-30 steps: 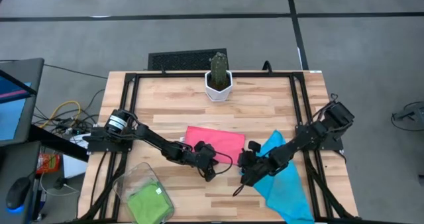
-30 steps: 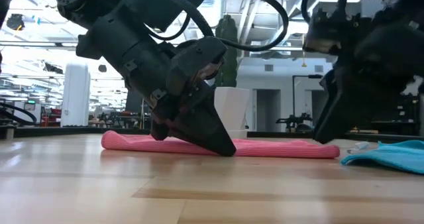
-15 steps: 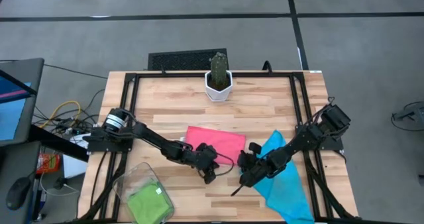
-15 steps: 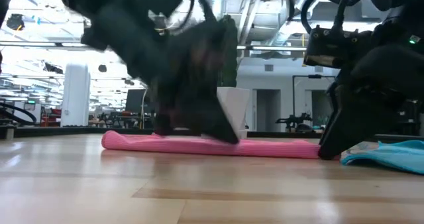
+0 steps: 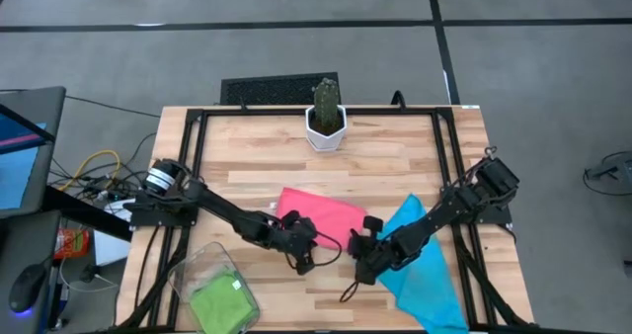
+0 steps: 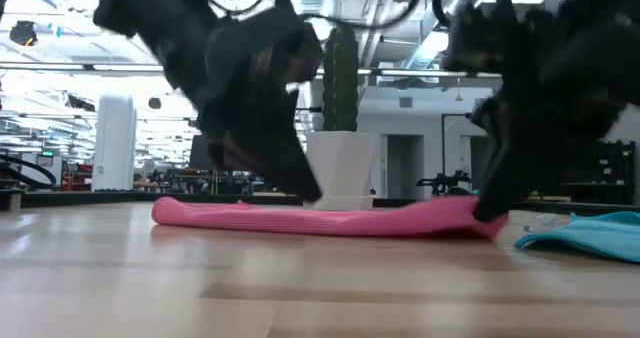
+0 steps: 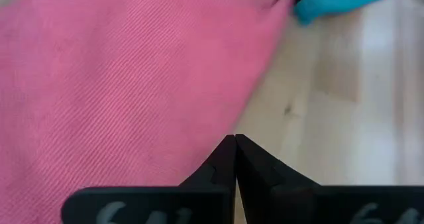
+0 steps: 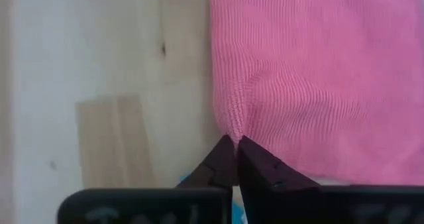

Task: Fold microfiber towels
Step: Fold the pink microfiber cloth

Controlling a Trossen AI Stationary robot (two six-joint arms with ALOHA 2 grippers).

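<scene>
The hot pink towel (image 5: 321, 213) lies spread at the table's middle, mostly flat on the wood (image 6: 330, 221). My left gripper (image 5: 302, 263) is shut over the middle of its near edge, and my right gripper (image 5: 357, 265) is shut at its near right corner. A sky blue towel (image 5: 425, 265) lies crumpled under my right arm, toward the table's right. A light green towel (image 5: 219, 302) sits in the clear bin at the near left. My left gripper hovers over the pink towel's near edge (image 7: 228, 134) slanting down from the near left. The edge runs beneath the shut fingertips, which hold nothing. My right gripper pinches the towel's near right edge (image 8: 230, 121) between its two fingertips, slanting down from the near right. The cloth puckers at the tips, and that end (image 6: 470, 210) stands slightly raised off the table.
A cactus in a white pot (image 5: 325, 126) stands at the table's far middle, behind the towel. The clear bin (image 5: 188, 270) takes up the near left corner. A black frame (image 5: 197, 117) runs round the table top.
My left gripper has risen a little off the table and drawn slightly toward the left. My right gripper has moved toward the pink towel's right end and taken hold of it; that end now stands a little higher, while the towel's middle and left stay flat.
</scene>
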